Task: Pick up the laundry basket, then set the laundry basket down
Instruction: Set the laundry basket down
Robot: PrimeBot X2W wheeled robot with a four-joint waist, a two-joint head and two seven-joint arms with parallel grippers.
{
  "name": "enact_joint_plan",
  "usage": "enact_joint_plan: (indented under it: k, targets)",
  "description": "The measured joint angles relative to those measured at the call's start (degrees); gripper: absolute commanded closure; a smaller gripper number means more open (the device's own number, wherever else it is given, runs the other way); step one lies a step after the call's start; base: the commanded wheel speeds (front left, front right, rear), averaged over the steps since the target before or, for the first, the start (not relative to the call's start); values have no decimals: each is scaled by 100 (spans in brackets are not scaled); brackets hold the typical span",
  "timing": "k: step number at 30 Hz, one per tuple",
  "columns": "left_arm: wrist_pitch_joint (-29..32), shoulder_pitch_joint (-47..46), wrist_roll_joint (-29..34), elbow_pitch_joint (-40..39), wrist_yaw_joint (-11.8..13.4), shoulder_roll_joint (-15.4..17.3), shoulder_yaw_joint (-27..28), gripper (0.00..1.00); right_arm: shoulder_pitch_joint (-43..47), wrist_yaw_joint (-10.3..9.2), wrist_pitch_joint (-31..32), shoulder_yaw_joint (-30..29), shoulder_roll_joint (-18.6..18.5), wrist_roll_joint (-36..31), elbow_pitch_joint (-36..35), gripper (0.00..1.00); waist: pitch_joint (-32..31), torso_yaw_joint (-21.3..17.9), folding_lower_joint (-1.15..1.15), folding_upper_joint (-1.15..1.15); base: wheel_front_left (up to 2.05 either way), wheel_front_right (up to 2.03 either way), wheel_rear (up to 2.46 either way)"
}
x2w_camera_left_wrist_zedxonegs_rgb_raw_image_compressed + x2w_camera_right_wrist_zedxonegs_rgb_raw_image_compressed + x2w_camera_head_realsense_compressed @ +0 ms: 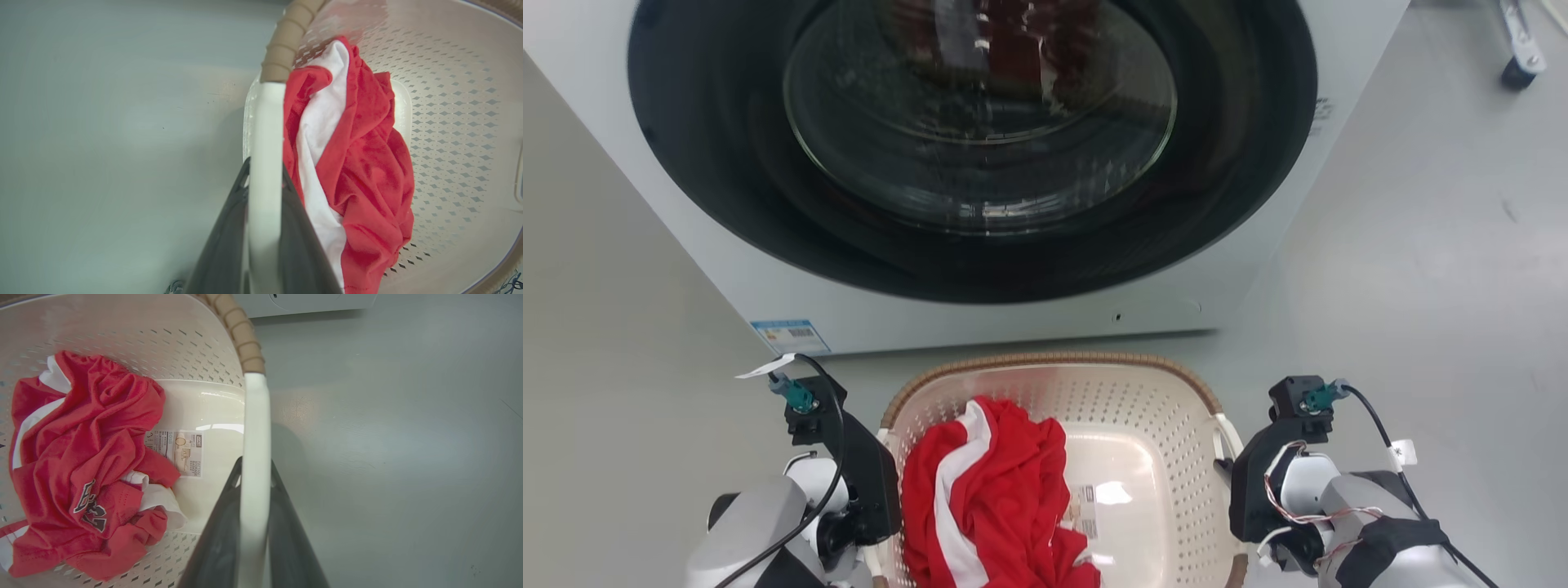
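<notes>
Basket position: you had the basket (1054,359) directly in front of the robot, its far rim near the foot of the washer (1013,327). The grey floor (1421,286) lay on both sides of it. You could not tell from these views whether the base was resting on the floor or raised clear of it.

Left claw: the left gripper (882,461) was at the basket's left side. In the left wrist view, the left gripper (264,167) was clenched on the white left handle (265,122), with one dark finger (229,228) on each side of the bar. The brown rim (286,36) continued beyond the end of the handle.

Right claw: the right gripper (1227,467) was at the basket's right side. In the right wrist view, the right gripper (255,461) was clenched on the white right handle (254,416) in the same way, with one finger (216,539) flanking the bar on each side.

Contents: a crumpled red and white garment (996,490) lay inside, towards the left wall. The right wrist view showed dark lettering on the garment (90,449). A small label (179,451) was on the smooth base, with one edge tucked under the cloth.
</notes>
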Motion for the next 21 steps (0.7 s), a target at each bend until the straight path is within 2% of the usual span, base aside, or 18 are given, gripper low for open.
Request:
enact_joint_plan:
  k: [21]
  targets:
    - [-1267, -566, 265, -109, 5, 63, -3, 100, -753, -202, -1167, 111, -78, -366, -260, 100, 1660, 14, 1, 0, 0, 0, 0]
